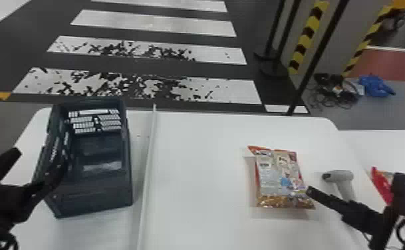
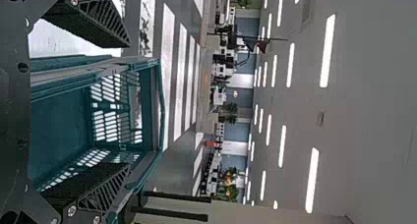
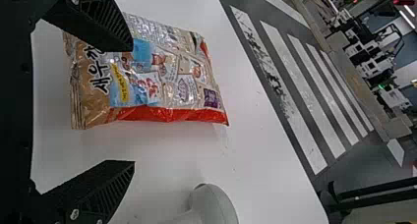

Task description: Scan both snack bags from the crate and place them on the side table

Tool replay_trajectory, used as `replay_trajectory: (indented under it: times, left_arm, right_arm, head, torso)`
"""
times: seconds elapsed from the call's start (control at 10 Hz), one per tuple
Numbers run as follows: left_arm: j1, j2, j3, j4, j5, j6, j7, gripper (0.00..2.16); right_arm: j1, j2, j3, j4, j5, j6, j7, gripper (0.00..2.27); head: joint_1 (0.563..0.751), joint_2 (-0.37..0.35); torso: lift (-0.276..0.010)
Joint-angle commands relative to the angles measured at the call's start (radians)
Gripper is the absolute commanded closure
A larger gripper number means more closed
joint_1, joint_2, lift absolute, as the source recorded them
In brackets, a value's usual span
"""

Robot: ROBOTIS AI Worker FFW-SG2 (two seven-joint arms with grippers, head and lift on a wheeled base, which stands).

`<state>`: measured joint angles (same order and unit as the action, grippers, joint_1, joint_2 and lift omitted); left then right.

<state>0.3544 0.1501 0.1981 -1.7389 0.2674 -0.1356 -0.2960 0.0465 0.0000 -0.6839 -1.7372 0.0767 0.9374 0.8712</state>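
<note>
Crossing from my white bench (image 1: 198, 186) to the side table (image 1: 377, 144), a bag held too low could catch the edge. The crate (image 1: 93, 196) may be dragged if my left tool (image 2: 129, 106), set wide with one finger across its side wall in the head view, swings carelessly; I cannot tell whether they touch. One snack bag (image 1: 278, 173) lies flat on the bench, another snack bag (image 1: 381, 187) on the side table. My right tool (image 3: 133, 105) is wide and empty; a shallow pinch on slick film might slip. The barcode scanner (image 1: 341, 175), close by, could get knocked.
</note>
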Motion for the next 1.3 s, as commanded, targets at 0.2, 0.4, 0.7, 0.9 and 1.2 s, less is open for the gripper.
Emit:
replay_trajectory:
  times: [0.2, 0.4, 0.7, 0.9, 1.2]
  left_arm:
    - [0.000, 0.000, 0.001, 0.002, 0.001, 0.000, -0.002, 0.14]
    - [-0.003, 0.000, 0.000, 0.004, 0.001, 0.000, -0.002, 0.14]
    - [-0.006, 0.000, -0.002, 0.005, 0.001, 0.000, -0.002, 0.14]
    - [-0.006, 0.002, -0.002, 0.005, 0.003, 0.000, -0.002, 0.14]
    - [-0.002, 0.002, 0.000, 0.001, 0.003, 0.003, -0.002, 0.14]
  right_arm:
    - [-0.039, 0.001, 0.061, 0.094, 0.055, -0.012, 0.003, 0.12]
    - [-0.065, 0.001, 0.066, 0.137, 0.109, -0.045, 0.003, 0.12]
    - [-0.068, -0.018, 0.093, 0.171, 0.135, -0.051, 0.011, 1.90]
    - [-0.070, -0.020, 0.115, 0.194, 0.193, -0.116, 0.031, 2.24]
    - [-0.053, -0.012, 0.104, 0.169, 0.170, -0.137, 0.077, 2.24]
  head:
    - [0.695, -0.082]
    - [0.695, -0.068]
    - [0.695, -0.067]
    - [0.695, -0.066]
    - [0.695, -0.060]
  torso:
    - [-0.098]
    - [-0.098]
    - [-0.098]
    - [-0.098]
    - [-0.098]
